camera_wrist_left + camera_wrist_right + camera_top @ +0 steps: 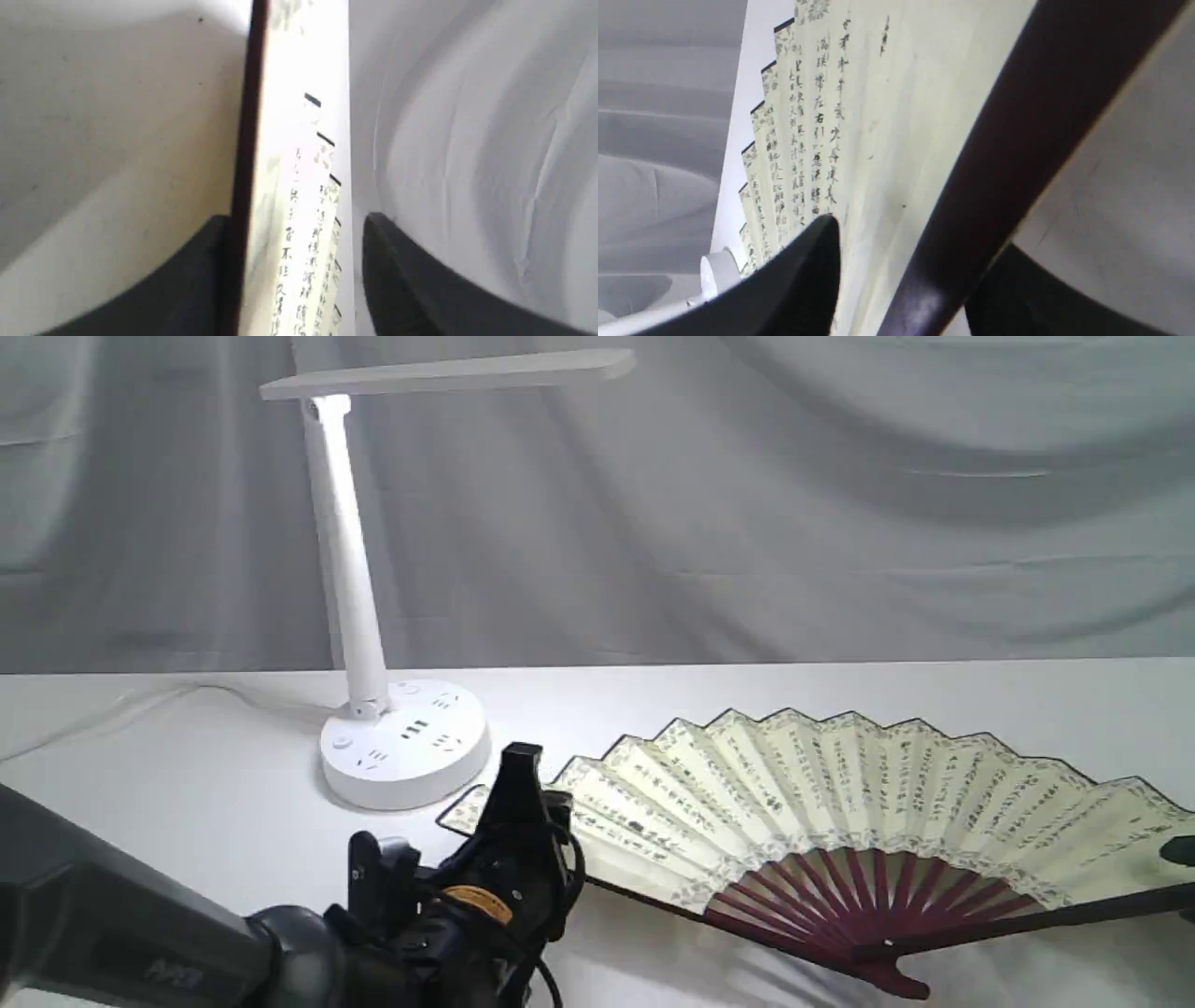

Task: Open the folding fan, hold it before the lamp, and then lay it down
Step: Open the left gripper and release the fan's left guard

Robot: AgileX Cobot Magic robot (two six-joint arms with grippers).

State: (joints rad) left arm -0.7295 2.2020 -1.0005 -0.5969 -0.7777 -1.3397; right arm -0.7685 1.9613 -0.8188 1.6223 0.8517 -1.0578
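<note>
While it lies spread open on the white table [187, 775], the folding fan [840, 784] runs left to right beside the lamp [401, 747], maroon pivot toward the camera, cream calligraphy leaf arching toward the backdrop. Left gripper [294, 224] and right gripper [920, 233] straddle its end guards, fingers parted.

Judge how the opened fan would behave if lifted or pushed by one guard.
The folding fan would probably flex and sag: its leaf is thin pleated paper on slim ribs. Likely light for its spread, being mostly paper. Pushed at one guard, it may fold about the pivot rather than slide whole.
</note>
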